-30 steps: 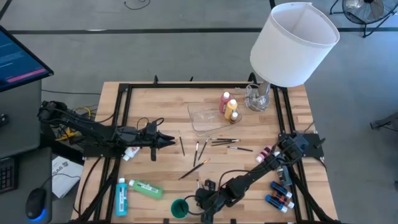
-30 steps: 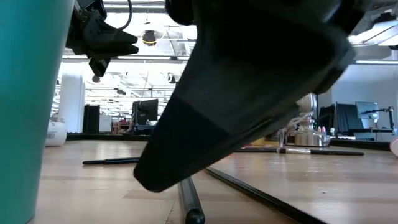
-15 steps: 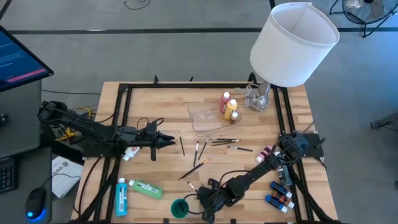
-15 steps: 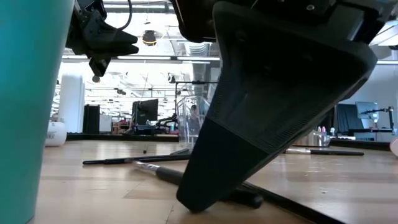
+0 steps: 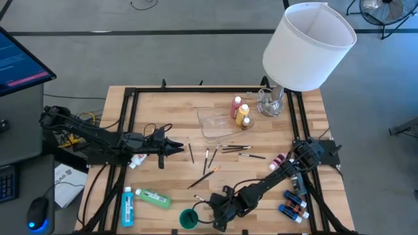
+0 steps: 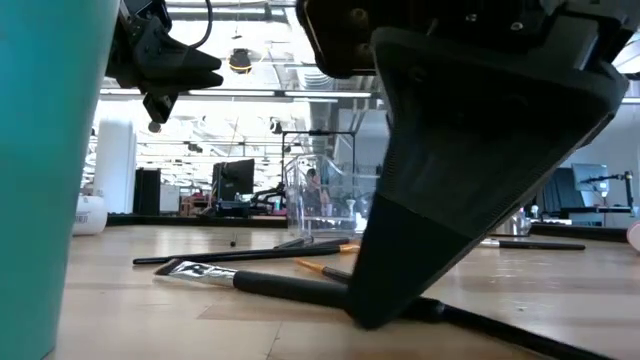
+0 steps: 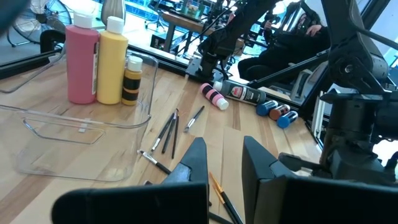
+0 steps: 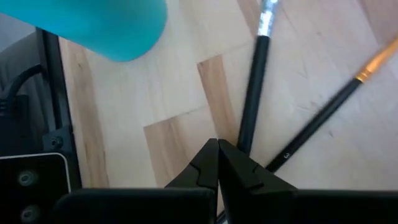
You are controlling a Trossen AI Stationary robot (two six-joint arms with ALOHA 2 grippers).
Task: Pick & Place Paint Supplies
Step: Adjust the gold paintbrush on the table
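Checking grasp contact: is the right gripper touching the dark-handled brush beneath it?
Cannot tell. In the right wrist view, the shut right gripper overlaps the brush; contact isn't plain.

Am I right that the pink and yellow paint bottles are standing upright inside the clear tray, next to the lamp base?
Yes: the pink bottle and yellow bottle stand upright inside the clear tray. The left wrist view shows this; the lamp base is close by.

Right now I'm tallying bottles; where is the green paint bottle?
In the high view, the green paint bottle lies on its side at the table's front left, between the blue bottle and the teal cup.
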